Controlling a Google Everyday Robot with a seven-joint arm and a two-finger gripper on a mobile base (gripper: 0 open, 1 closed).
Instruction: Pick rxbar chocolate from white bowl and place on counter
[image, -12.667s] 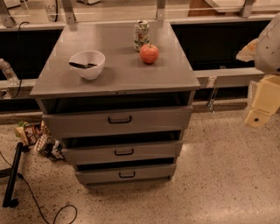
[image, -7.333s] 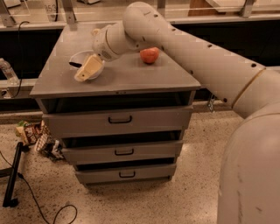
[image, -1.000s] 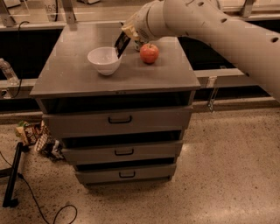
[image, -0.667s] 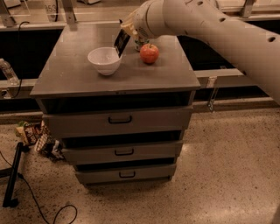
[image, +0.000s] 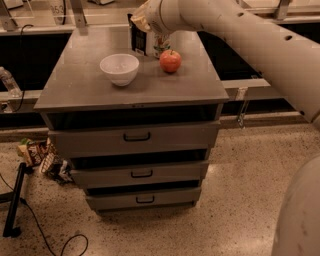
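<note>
Cream gripper (image: 141, 22), clamping the flat black rxbar chocolate (image: 138, 41) hanging beneath it, should lower it gently onto the grey metal counter (image: 90, 85) below

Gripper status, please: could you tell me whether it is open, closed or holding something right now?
Gripper: closed on the rxbar chocolate, holding it upright over the back of the counter, beyond the white bowl.
</note>
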